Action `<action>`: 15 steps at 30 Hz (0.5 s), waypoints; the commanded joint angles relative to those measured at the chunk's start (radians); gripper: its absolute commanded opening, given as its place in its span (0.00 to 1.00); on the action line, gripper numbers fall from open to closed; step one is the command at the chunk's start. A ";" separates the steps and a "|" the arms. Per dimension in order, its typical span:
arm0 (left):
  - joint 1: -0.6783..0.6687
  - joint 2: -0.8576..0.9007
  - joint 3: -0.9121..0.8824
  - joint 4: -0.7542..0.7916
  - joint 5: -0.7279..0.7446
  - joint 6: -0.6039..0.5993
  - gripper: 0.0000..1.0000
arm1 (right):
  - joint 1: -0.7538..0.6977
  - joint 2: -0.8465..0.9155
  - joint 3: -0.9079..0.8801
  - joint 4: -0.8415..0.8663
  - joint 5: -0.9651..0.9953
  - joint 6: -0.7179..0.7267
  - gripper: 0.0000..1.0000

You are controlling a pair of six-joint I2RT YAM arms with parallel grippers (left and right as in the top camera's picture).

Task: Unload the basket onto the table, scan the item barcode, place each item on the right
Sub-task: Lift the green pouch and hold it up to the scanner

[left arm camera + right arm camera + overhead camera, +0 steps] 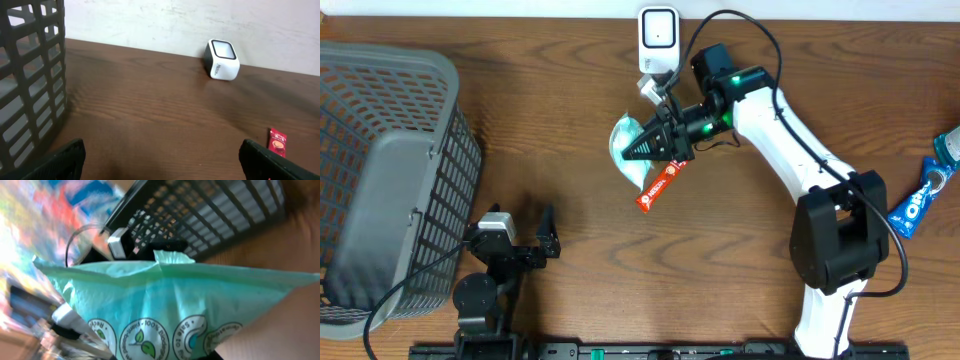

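Tabletop (570, 100), green pouch (626, 150) lengthwise far-to-near

green bag (165, 295): round seals reading "100% biodegradable", "safe to…" and a cut-off "recy…"; blue packet (917, 205): "oreo"; red sachet (658, 187): "nescafé".

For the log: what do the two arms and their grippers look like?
The right arm has white links and black joints, with green lights near its wrist and a black cable looping above it; the right gripper is black. The left arm is black, topped by a grey-white camera box; the left gripper has black fingers.
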 commanded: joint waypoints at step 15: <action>0.006 0.000 -0.016 -0.034 0.013 -0.005 0.98 | 0.151 0.008 -0.015 0.212 -0.111 -0.390 0.01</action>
